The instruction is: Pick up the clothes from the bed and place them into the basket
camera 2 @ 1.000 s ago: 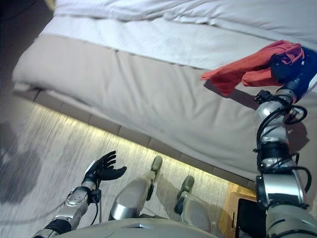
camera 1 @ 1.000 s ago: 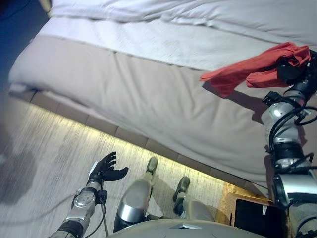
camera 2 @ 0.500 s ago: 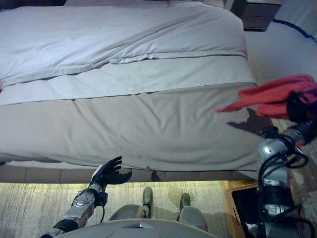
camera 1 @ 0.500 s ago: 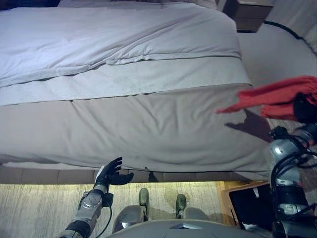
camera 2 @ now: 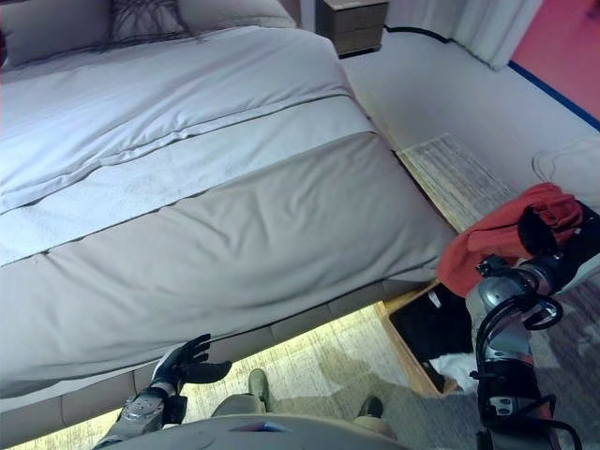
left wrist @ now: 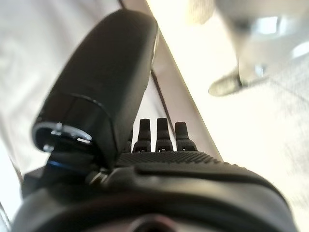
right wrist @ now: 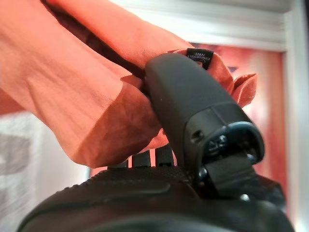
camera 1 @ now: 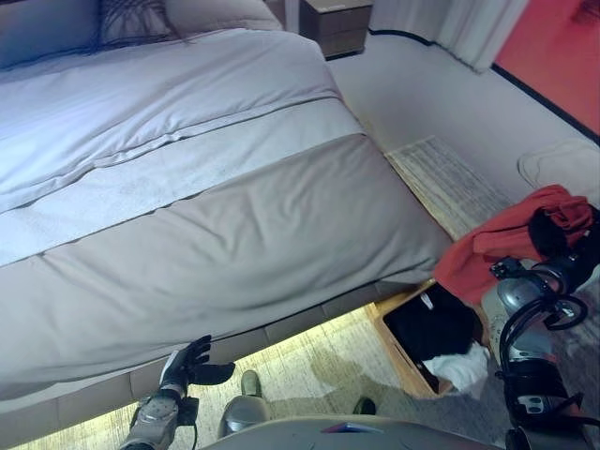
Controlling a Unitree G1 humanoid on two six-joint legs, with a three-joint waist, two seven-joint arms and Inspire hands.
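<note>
A red garment (camera 1: pixel 497 246) hangs from my right hand (camera 1: pixel 555 232), which is shut on it off the bed's corner, above the basket. In the right wrist view the thumb (right wrist: pixel 193 92) presses the red cloth (right wrist: pixel 87 92) against the curled fingers. The basket (camera 1: pixel 395 345) is a wooden box with a dark inside on the floor beside the bed, with a white cloth (camera 1: pixel 459 366) in its near end. My left hand (camera 1: pixel 184 364) hangs low by the bed's near edge, its fingers (left wrist: pixel 160 133) straight and holding nothing.
The bed (camera 1: pixel 206 225) with grey and white covers fills the left and middle, with pillows (camera 1: pixel 131 19) at its head. A nightstand (camera 1: pixel 339 23) stands at the back. A pale rug (camera 1: pixel 450 178) lies on the floor beyond the basket.
The camera has swung to the right, past the bed's corner. My right hand has carried the red garment off the bed to above the basket. The left hand stays low and open.
</note>
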